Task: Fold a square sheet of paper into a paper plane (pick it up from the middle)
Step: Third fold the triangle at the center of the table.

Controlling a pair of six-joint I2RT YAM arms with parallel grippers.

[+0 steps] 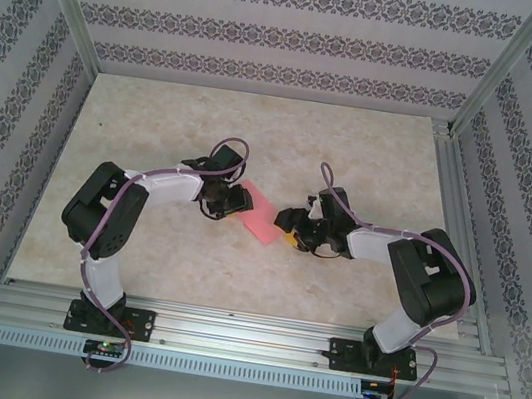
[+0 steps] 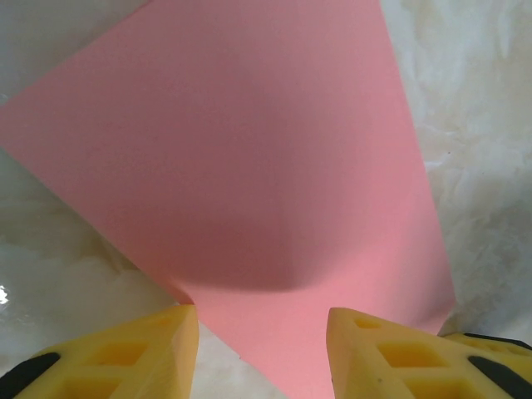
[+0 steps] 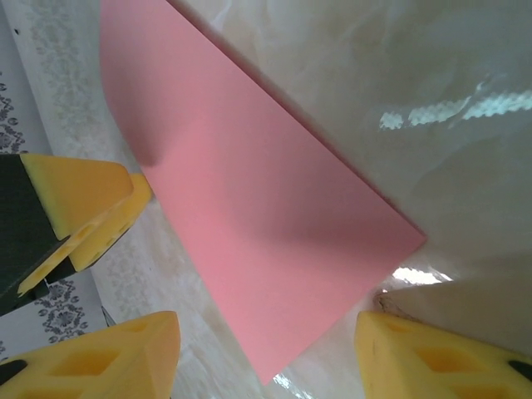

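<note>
The paper (image 1: 259, 217) is lying on the surface (image 1: 257, 127), directly between the left jaws and the right jaws, which are facing each other across it. We are seeing it as a plain pink sheet, with nothing else near it.

From the left wrist, the paper (image 2: 249, 166) is spreading out ahead of the left jaws, and its near part is reaching into the gap between their yellow fingers (image 2: 125, 357). Those fingers are standing apart, with paper and pale surface (image 2: 482, 125) showing between them. They are pinching nothing, so we are reading the left jaws as open. Whether a fingertip is touching the sheet, we cannot tell.

From the right wrist, the paper (image 3: 266, 224) is lying ahead of the right jaws, one corner pointing down into the gap between their fingers (image 3: 125, 357). These fingers are standing wide apart and closing on nothing, so the right jaws are open as well. On the far side of the sheet from the right jaws, a yellow finger of the left jaws (image 3: 75, 208) is sitting just beside the paper's edge and casting a shadow on it.

Further out, the left arm (image 1: 112, 216) and the right arm (image 1: 427, 271) are bending inward from their bases on the metal rail (image 1: 245, 333). Patterned walls (image 1: 294, 22) are enclosing the surface on three sides.
</note>
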